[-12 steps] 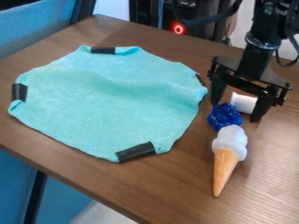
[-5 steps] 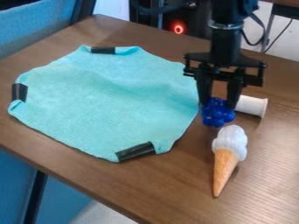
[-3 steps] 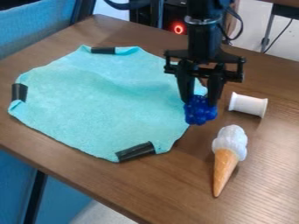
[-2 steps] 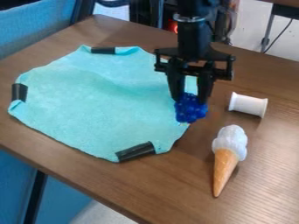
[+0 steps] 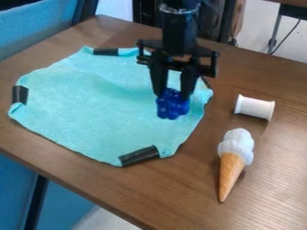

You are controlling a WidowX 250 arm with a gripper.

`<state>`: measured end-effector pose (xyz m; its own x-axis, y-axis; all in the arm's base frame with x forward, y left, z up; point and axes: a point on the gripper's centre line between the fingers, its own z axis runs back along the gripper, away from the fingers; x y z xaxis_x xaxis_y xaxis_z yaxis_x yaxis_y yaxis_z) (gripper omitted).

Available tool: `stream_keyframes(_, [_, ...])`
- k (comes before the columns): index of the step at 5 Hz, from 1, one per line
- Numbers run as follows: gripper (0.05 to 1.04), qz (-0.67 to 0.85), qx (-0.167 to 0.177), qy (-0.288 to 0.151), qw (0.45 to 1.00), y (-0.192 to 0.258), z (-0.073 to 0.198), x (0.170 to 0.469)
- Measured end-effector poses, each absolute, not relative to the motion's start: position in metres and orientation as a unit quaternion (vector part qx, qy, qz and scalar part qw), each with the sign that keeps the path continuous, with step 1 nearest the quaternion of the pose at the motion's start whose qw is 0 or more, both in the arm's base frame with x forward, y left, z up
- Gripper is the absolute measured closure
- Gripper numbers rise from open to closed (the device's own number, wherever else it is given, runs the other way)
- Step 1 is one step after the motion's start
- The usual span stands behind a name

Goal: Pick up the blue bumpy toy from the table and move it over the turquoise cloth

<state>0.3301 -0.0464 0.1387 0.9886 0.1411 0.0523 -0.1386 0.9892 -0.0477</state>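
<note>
The black gripper [image 5: 173, 93] hangs over the right part of a turquoise cloth [image 5: 96, 108], shut on a bumpy blue object [image 5: 173, 105] that looks like a bunch of berries. The cloth lies spread on the table, with black tape at several of its corners. Right of the cloth, a white spool [image 5: 255, 108] lies on its side. Below the spool is a toy ice cream cone [image 5: 233, 162], its white top toward the back and its tan tip toward the front.
The brown wooden table [image 5: 264, 197] has its front-left edge running diagonally down to the bottom. Blue chair fabric [image 5: 36, 27] stands beyond the left edge. Dark equipment and a cable are behind the table's back edge.
From beside the spool, the gripper has closed on the blue object and moved left with it, off the bare wood to over the cloth. Spool, cone and cloth have stayed put.
</note>
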Motion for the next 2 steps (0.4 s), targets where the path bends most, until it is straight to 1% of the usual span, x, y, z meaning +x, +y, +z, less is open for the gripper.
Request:
stream_keyframes(1, [0.581,0.073,0.017,-0.020,0.997,-0.0356,0.1343,0.3259])
stream_keyframes(2, [0.581,0.064,0.045,-0.009,0.997,-0.0299,0.1253,0.3186])
